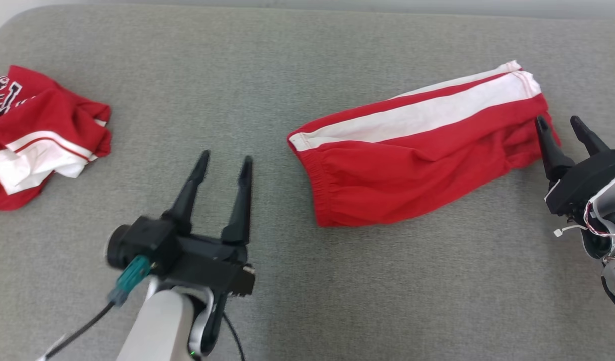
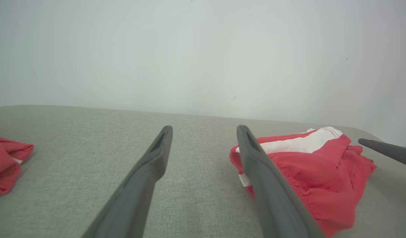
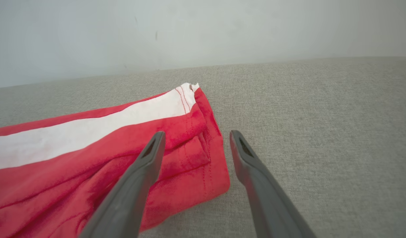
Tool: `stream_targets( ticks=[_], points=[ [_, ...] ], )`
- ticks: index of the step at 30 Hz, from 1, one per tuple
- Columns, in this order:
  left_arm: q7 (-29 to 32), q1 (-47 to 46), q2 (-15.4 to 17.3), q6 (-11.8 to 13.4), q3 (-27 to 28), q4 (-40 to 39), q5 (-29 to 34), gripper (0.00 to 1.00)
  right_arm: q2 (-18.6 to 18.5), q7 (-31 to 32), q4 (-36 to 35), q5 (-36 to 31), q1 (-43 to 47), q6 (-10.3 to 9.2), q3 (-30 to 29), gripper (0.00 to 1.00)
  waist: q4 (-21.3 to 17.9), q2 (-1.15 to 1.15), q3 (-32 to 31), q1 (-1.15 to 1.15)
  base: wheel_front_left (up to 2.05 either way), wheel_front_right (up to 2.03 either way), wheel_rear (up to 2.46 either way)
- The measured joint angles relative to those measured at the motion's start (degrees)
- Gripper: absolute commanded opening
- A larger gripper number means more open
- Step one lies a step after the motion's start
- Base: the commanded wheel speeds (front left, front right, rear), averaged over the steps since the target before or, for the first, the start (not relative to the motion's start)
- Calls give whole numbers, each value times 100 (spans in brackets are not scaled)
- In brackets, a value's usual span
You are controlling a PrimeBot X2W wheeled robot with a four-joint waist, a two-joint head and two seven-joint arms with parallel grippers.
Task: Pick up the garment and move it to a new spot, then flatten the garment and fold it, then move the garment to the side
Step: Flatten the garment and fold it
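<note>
The garment is a pair of red shorts with a white side stripe, folded lengthwise and lying flat on the grey surface, right of centre. It also appears in the left wrist view as the garment and in the right wrist view as the garment. My left gripper is open, apart from the shorts, to the left of their elastic waist end. Open too, my right gripper sits at the shorts' right hem end, its left finger over the cloth edge, holding nothing. In the wrist views my left gripper and right gripper stand empty.
A second crumpled red-and-white garment lies at the far left of the grey cushioned surface, also seen as a red heap. A pale wall rises behind the surface's back edge.
</note>
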Motion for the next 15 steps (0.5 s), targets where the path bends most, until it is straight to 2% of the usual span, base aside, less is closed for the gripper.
stream_targets(
  ticks=[6,15],
  points=[
    [1,468,2,167,410,-670,257,100,-33,91,383,31,-176,0,134,100,189,0,14,0,0,0,0],
    [0,886,1,331,565,-998,479,100,21,244,1151,66,-393,0,264,100,471,0,87,1,0,0,0]
  ],
)
